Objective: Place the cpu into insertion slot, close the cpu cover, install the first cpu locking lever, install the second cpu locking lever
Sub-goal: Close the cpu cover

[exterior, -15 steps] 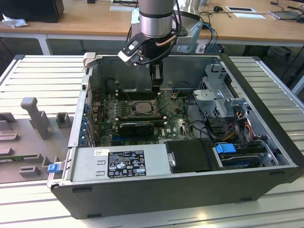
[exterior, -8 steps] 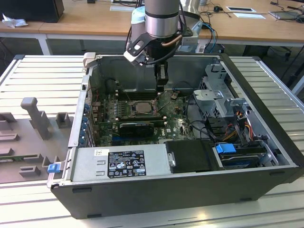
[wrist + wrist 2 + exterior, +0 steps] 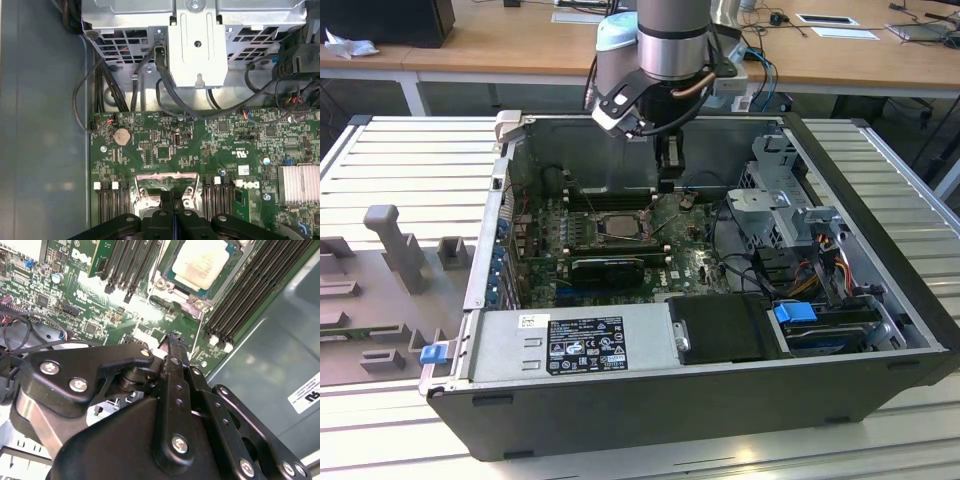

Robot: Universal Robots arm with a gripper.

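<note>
The gripper [image 3: 667, 183] is held low inside the open case [image 3: 720, 410], which lies on the slatted worktop [image 3: 410, 160]. Its jaws are clenched, tip to tip, with nothing seen between them. They are poised just beside the slot [image 3: 170, 286], over the motherboard [image 3: 200, 135]. The cpu [image 3: 202, 262] is seated in that slot, metal top up, between two banks of memory slots [image 3: 250, 295]. A silver frame [image 3: 167, 179] around it is taken for the cover; whether it is fully down cannot be told. A thin wire lever [image 3: 201, 332] appears to stand clear of the motherboard near the jaws.

The cpu is judged light, stiff and thin, with a smooth top that would slip under a flat press and an underside too delicate to be dragged. It would best be taken by two opposite edges, though these are hemmed in by the slot's rim.

Besides the motherboard, the case is seen to hold a power supply [image 3: 570, 345], a drive cage [image 3: 785, 205] and loose cables [image 3: 85, 100].
</note>
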